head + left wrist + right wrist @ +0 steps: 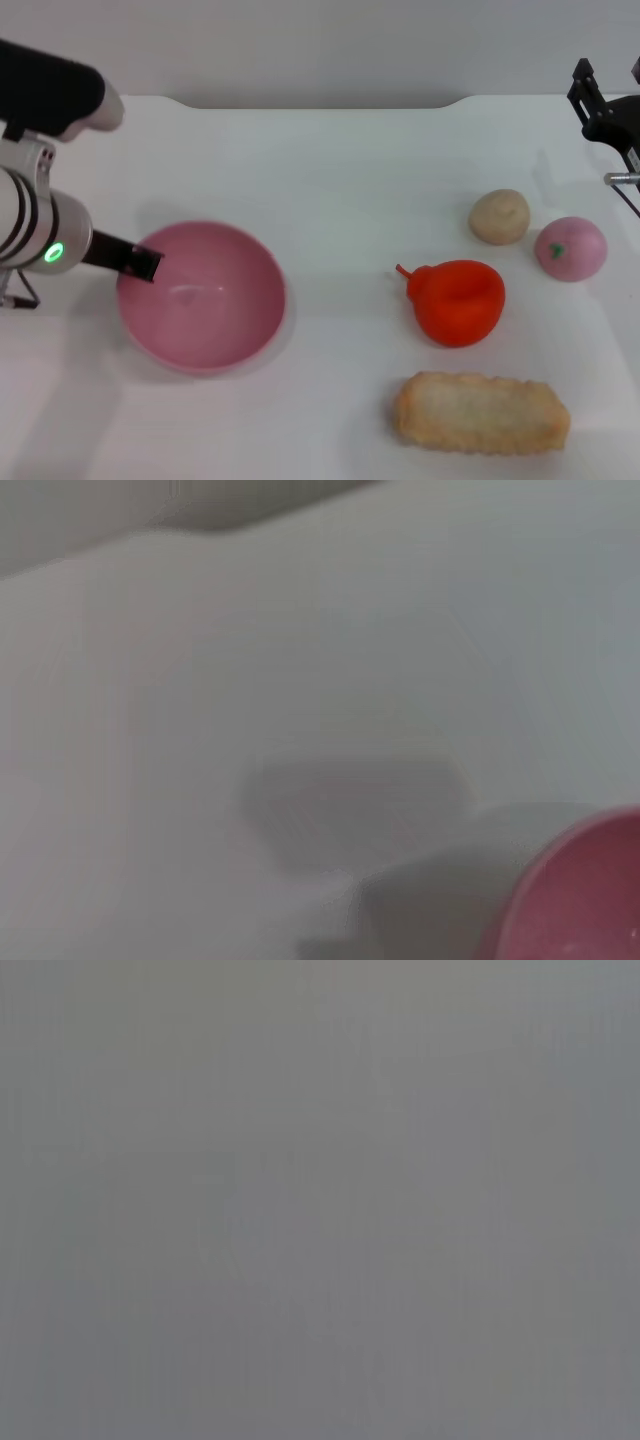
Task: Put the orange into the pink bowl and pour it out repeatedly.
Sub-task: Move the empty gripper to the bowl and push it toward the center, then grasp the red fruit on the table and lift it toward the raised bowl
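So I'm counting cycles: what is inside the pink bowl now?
Nothing shows inside the pink bowl. The orange lies on the table to its right. The left gripper covers a bit of the rim.

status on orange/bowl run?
Left gripper on bowl rim. Right gripper parked far right. Orange on table, bowl empty. Path clear.

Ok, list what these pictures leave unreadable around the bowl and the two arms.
- Left pincer: head view shows a dark tip at the pink bowl's rim; whether it grips is unclear.
- Bowl in the left wrist view: only a blurred corner, cut off by the edge.
- Right pincer: cut off at the head view's right edge.
- Right wrist view: plain grey, nothing readable.
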`<state>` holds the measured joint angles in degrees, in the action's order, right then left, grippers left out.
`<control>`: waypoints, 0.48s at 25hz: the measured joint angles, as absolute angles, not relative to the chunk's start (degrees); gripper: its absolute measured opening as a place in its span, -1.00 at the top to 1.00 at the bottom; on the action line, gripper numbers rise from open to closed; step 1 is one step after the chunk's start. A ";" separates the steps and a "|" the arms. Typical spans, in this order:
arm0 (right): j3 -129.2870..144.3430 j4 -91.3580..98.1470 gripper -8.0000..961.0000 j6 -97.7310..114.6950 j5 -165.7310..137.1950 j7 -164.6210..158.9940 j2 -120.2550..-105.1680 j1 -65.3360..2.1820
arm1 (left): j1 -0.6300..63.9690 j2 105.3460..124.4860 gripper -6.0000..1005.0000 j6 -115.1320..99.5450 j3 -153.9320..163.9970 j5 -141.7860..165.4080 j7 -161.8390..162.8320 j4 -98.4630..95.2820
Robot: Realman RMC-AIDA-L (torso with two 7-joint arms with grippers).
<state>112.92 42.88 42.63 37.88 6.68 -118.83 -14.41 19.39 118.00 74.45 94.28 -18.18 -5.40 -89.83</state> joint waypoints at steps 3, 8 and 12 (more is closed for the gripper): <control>112.96 43.10 -0.41 42.23 37.88 6.67 -118.83 -14.41 | 19.69 117.94 0.84 74.37 94.12 -18.10 -5.42 -90.90; 112.73 46.44 -0.41 37.17 37.84 6.74 -118.69 -13.60 | 20.61 117.79 0.90 72.77 93.72 -17.60 -5.46 -94.35; 110.51 54.38 -0.41 28.34 37.28 6.79 -118.36 -10.71 | 20.89 117.77 0.90 71.24 92.79 -17.42 -5.94 -95.93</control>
